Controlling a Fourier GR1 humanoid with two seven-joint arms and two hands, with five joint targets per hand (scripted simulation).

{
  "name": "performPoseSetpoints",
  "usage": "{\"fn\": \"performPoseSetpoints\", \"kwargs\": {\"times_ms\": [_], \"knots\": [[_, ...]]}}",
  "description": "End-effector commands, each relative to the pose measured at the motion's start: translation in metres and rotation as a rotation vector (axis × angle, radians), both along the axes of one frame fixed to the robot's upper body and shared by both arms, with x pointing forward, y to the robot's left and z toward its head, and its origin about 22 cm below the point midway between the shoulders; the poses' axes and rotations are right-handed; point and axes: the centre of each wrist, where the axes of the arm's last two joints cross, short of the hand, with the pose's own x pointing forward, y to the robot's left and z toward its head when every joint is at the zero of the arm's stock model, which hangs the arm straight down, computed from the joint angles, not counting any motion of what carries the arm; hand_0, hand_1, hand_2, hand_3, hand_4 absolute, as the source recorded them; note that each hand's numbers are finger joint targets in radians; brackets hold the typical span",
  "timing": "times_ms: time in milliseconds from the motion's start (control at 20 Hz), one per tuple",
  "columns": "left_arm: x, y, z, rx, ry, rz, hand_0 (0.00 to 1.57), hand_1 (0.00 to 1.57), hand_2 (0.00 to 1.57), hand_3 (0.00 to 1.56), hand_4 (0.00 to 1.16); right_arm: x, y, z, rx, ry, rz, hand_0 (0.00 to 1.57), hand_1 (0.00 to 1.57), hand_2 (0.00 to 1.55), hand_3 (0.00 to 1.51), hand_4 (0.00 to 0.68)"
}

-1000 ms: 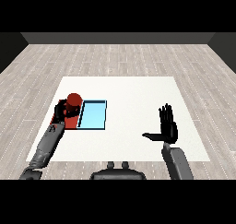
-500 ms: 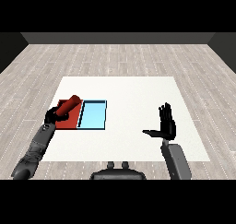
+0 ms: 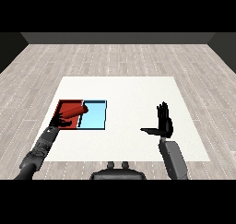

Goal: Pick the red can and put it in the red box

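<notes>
The red can (image 3: 73,112) lies on its side in the red tray (image 3: 65,104), its right end resting at the rim shared with the light blue tray (image 3: 94,117). My left hand (image 3: 60,122) sits at the red tray's front left, just below the can's lower end, with its fingers relaxed and not curled round the can. Over the right part of the table, far from both trays, my right hand (image 3: 163,124) is held upright. Its fingers are straight and its thumb sticks out to the left.
The two trays lie side by side on the left of the white table (image 3: 133,94). A grey plank floor surrounds the table.
One second ago my left hand held the can upright over the red tray. The can has tipped onto its side in the tray, and the hand has let go and drawn back. The right hand moved slightly forward and to the left.
</notes>
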Motion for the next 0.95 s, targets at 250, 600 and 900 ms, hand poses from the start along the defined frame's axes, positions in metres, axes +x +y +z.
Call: {"fn": "performPoseSetpoints", "kwargs": {"times_ms": [250, 600, 900], "knots": [[0.018, 0.007, 0.027, -0.213, -0.375, 0.075, 0.0, 0.0, 0.0, 0.0, 0.0, 0.005, -0.005, -0.002, 0.016, -0.026, 0.03, 0.0, 0.0, 0.0, 0.0, 0.0], [0.053, -0.059, 0.044, -0.716, -0.97, -0.193, 0.0, 0.0, 0.0, 0.0, 0.0, 0.0, -0.002, -0.005, 0.015, -0.031, 0.063, 0.0, 0.0, 0.0, 0.0, 0.0], [0.026, -0.123, 0.01, -0.924, -1.083, -0.357, 0.0, 0.0, 0.0, 0.0, 0.0, 0.003, -0.016, -0.005, -0.04, -0.044, 0.081, 0.0, 0.0, 0.0, 0.0, 0.0]]}}
